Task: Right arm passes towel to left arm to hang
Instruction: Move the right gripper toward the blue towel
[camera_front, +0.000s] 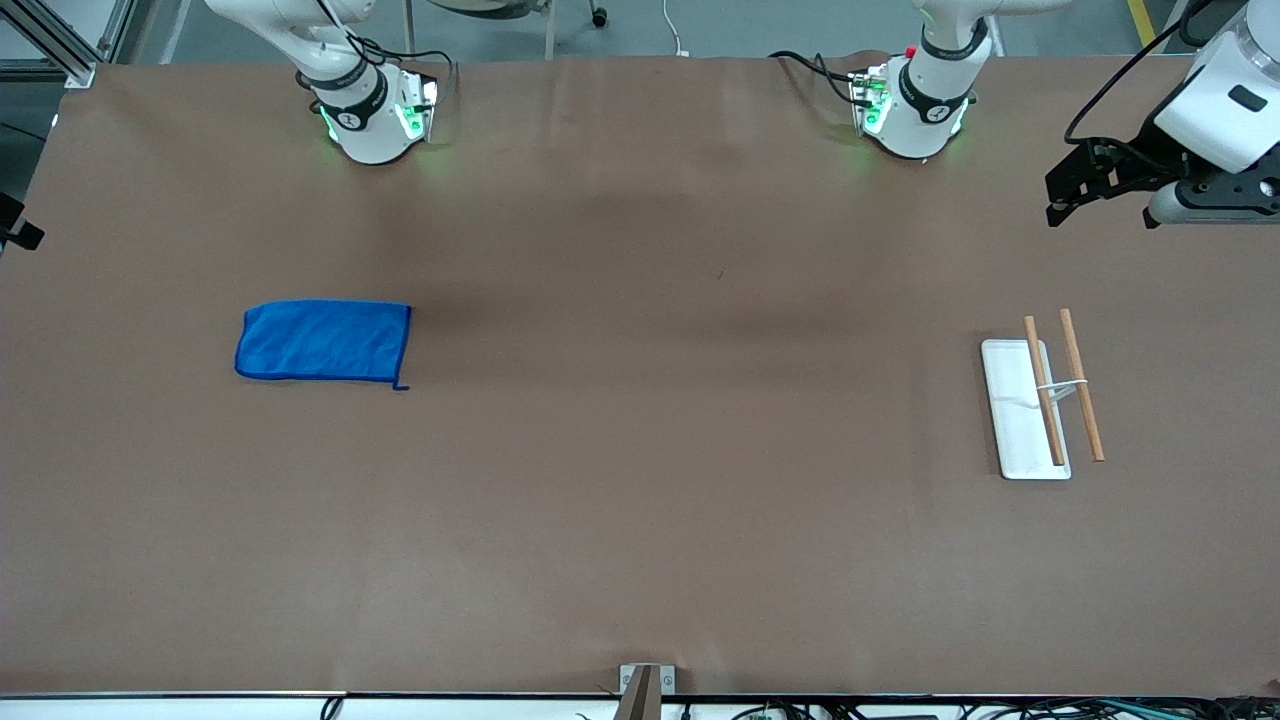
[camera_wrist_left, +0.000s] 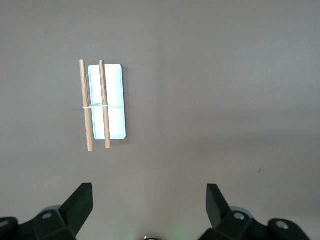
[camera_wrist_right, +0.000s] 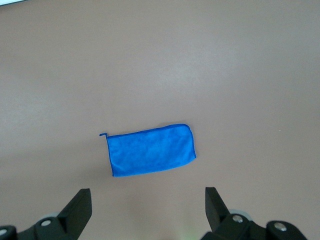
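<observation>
The bright blue towel (camera_front: 322, 341) lies flat on the brown table toward the right arm's end, its small corner loop pointing to the front camera. It also shows in the right wrist view (camera_wrist_right: 150, 150). My right gripper (camera_wrist_right: 147, 196) is open and empty, high above the table with the towel under it. Only its black tip shows at the left edge of the front view. My left gripper (camera_front: 1062, 203) is open and empty in the air at the left arm's end of the table. In the left wrist view (camera_wrist_left: 148, 194) its fingers stand wide apart, well above the rack.
A hanging rack stands toward the left arm's end: a white flat base (camera_front: 1012, 405) with two wooden rods (camera_front: 1082, 385) held above it on a thin wire. It also shows in the left wrist view (camera_wrist_left: 114, 100). Both arm bases stand along the table's edge farthest from the front camera.
</observation>
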